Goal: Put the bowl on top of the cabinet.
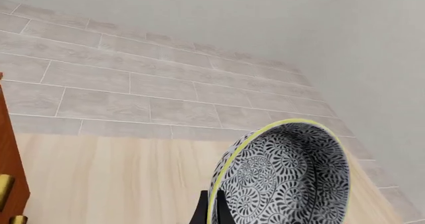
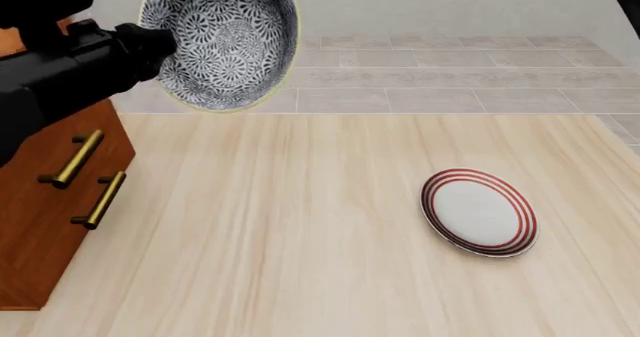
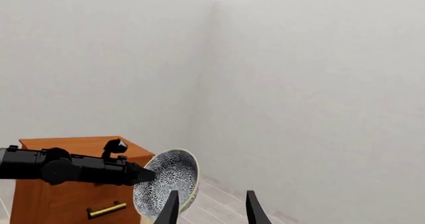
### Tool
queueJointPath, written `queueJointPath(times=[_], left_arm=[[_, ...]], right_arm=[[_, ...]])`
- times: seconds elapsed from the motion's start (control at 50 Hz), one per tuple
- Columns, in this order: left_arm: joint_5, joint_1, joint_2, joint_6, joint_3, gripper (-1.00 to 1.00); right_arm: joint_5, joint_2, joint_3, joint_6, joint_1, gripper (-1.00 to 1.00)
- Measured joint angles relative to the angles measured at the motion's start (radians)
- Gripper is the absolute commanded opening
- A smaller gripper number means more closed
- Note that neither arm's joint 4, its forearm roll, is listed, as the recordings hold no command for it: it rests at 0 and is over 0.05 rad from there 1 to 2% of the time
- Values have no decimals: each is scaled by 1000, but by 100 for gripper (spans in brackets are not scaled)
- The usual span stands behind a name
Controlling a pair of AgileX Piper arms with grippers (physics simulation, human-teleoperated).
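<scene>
While the left gripper clamps the tilted bowl aloft by its rim and the right gripper hangs open and idle, the carry step is under way, and the next move likely calls for swinging left over the cabinet and levelling the bowl.

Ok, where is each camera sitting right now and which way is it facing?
Front view: fixed above the arms' side, looking forward and down over the pale wooden table; the black left arm shows, the left gripper holding up the deep blue-and-white patterned ceramic bowl.
Left wrist view: behind that gripper, facing the tilted bowl, floor tiles and wall.
Right wrist view: behind the open right gripper, raised, facing the wall, the left arm and the large reddish-brown wooden cabinet.
All three show the bowl; front and right wrist share the cabinet.
</scene>
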Motion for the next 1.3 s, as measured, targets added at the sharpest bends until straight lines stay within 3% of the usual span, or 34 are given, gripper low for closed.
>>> queueJointPath(times=[0.26,1.08,1.3], left_arm=[[99,44,10,-43,-52,-100],[384,195,96,0,-255,-100],[435,215,114,-21,-294,-100]], right_arm=[[-3,-1,-2,6,-2,100],[11,-23,-20,22,-26,100],[-4,-14,-15,27,-33,100]])
